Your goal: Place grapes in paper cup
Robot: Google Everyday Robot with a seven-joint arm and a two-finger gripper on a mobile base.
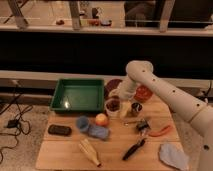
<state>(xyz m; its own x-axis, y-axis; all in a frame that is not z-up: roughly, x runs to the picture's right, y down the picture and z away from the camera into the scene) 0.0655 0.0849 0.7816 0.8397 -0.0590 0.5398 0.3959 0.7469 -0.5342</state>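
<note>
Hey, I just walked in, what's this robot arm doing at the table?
A white robot arm reaches in from the right of the view over the wooden table, with its gripper down at the paper cup, just right of the green tray. Something dark, likely the grapes, shows in the cup's mouth, so they look to be in or going in. A metal cup stands beside it.

dark purple grapes (114, 104) sit down inside the short white paper cup (108, 112), upright on the tabletop (65, 149); hand (122, 101) just over its right rim.
</note>
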